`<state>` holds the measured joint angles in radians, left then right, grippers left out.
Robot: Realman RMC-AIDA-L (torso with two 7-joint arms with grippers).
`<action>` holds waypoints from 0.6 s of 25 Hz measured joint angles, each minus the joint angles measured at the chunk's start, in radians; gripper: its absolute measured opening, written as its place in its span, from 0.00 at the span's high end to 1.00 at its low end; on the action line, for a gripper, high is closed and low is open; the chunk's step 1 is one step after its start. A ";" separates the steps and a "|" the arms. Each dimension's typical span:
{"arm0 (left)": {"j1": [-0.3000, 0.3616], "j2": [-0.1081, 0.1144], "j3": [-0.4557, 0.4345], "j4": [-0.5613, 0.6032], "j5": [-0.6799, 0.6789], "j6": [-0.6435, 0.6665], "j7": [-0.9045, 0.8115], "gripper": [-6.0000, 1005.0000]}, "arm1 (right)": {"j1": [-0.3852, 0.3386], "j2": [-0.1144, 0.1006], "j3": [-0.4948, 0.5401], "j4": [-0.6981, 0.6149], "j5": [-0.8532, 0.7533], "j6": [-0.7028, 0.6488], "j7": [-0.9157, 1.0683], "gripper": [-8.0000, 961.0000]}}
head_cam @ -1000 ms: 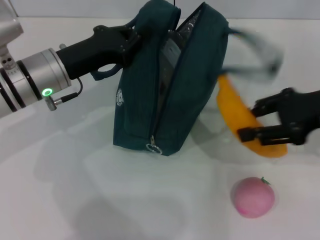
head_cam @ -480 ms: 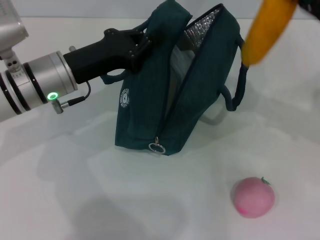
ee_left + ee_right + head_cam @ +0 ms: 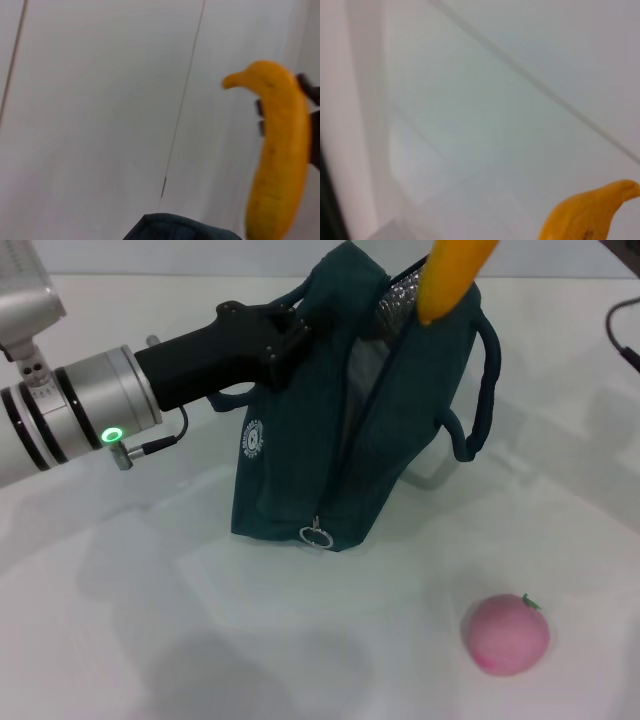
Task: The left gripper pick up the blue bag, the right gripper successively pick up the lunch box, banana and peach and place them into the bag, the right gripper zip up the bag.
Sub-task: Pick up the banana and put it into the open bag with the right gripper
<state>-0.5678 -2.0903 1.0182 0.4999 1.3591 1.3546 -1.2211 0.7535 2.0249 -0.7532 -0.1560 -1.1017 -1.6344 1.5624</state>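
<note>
Nearest us, the peach (image 3: 506, 634) lies on the table (image 3: 150, 640), well apart from the blue bag (image 3: 340, 430). Our left claw (image 3: 285, 330) grips the bag's left wall. Behind, our right claw (image 3: 306, 122) holds the banana (image 3: 450, 278) above the bag's open mouth.

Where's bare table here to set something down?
Bare table in front of the blue bag, left of the peach. Crowded at the bag's mouth: the left claw holds its rim and the banana hangs above.

Head camera looks down over table (image 3: 150, 640) — both wrist cameras close on banana (image 3: 277, 155), shared by all views.
</note>
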 joint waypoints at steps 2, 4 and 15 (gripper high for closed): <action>-0.003 0.000 0.003 0.000 0.000 0.000 0.001 0.96 | 0.017 0.002 -0.002 0.042 0.024 0.015 0.014 0.53; -0.005 -0.001 0.004 0.000 0.000 0.000 0.003 0.96 | 0.047 0.003 -0.001 0.099 0.035 0.026 0.025 0.53; -0.008 -0.002 0.031 0.000 -0.016 0.002 0.016 0.96 | 0.131 0.003 -0.033 0.217 -0.003 0.105 0.023 0.53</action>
<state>-0.5755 -2.0924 1.0490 0.5001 1.3431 1.3562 -1.2049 0.8843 2.0278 -0.7859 0.0613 -1.1042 -1.5293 1.5855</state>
